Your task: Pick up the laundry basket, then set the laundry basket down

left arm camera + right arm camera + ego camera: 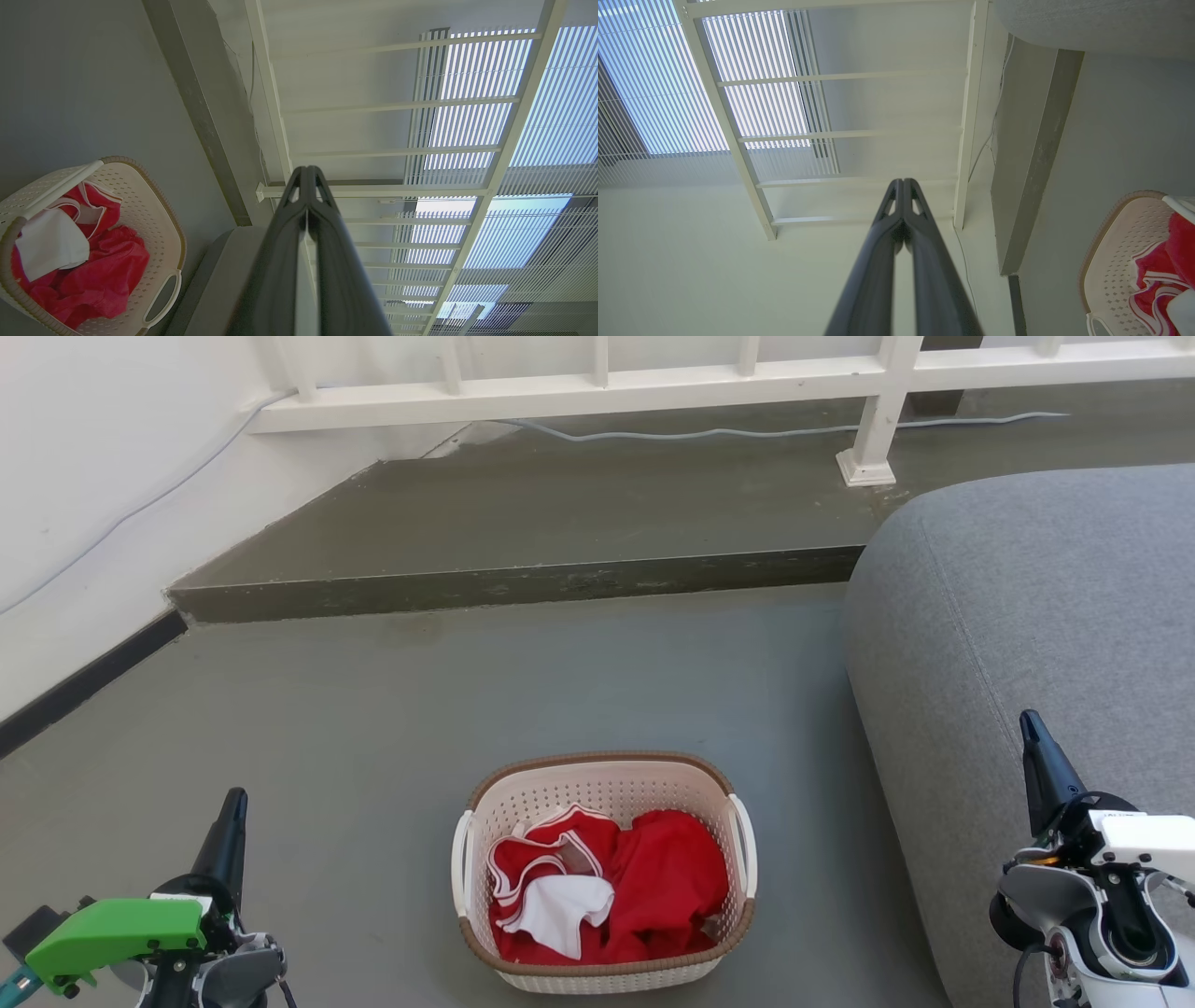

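Basket (597, 784): stands upright on the floor (373, 709), close before the robot, between the two grippers and apart from both.
Stage: this lie fits a basket waiting to be lifted as well as one set down again. The pictures do not settle which.
Left gripper (235, 798): low at the head view's left, with its fingers pressed together on nothing.
Right gripper (1030, 721): low at the right, in front of the sofa (1027, 597), tips meeting and empty.
Load: red and white clothes (663, 887) lie loose in the bottom, below the rim.
Weight: likely light, being thin plastic with a little cloth in it.
Stiffness: the perforated walls probably flex if squeezed, while the brown rim looks firmer.
Slip: the plastic looks smooth, so a pinch on a bare wall could slide.
Hold: the left handle (461, 863) and right handle (747, 845) are thin white loops, one on each side. One to each gripper would likely keep the basket level.
Tilt risk: a hold on one side only would probably tip it and shift the clothes.
Edges: the sofa lies near the basket's right side, leaving a narrow lane there. The step (513, 583) crosses ahead, well apart from the basket, with the railing (579, 387) beyond it.
Open room: bare floor lies to the left as far as the wall (93, 476), and ahead up to the step.
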